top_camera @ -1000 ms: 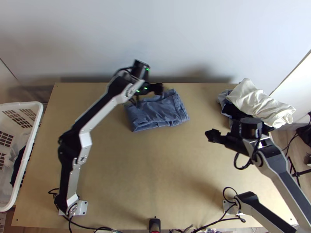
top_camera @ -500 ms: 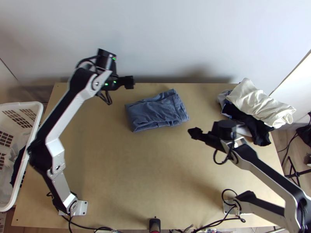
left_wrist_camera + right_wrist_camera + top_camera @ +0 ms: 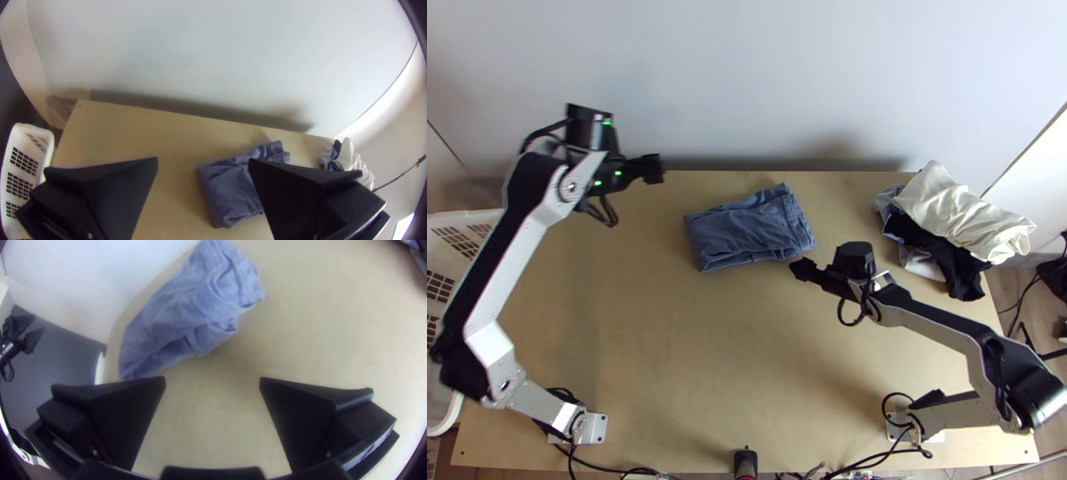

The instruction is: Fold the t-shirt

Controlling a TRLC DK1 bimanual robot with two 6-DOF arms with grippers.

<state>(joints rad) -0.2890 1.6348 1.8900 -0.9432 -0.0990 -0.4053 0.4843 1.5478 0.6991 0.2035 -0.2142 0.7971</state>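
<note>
A blue-grey garment [image 3: 747, 228] lies folded into a compact bundle near the table's back edge. My left gripper [image 3: 653, 169] is above and to the left of it, apart from the cloth. In the left wrist view my left gripper [image 3: 202, 166] is open, with the folded garment [image 3: 231, 191] below and partly behind one finger. My right gripper [image 3: 801, 269] hangs near the cloth's front right corner. In the right wrist view my right gripper [image 3: 212, 384] is open with nothing held, and the blue garment [image 3: 191, 315] lies beyond its fingers.
At the back right lies a loose pile with a cream cloth [image 3: 959, 212] on top and a black cloth [image 3: 947, 260] beneath. A white basket [image 3: 459, 232] stands beside the table's left edge, partly under the left arm. The wall rises right behind the table.
My left gripper has moved left, away from above the garment. My right gripper has come left from beside the pile, closer to the garment. The folded cloth has stayed put.
</note>
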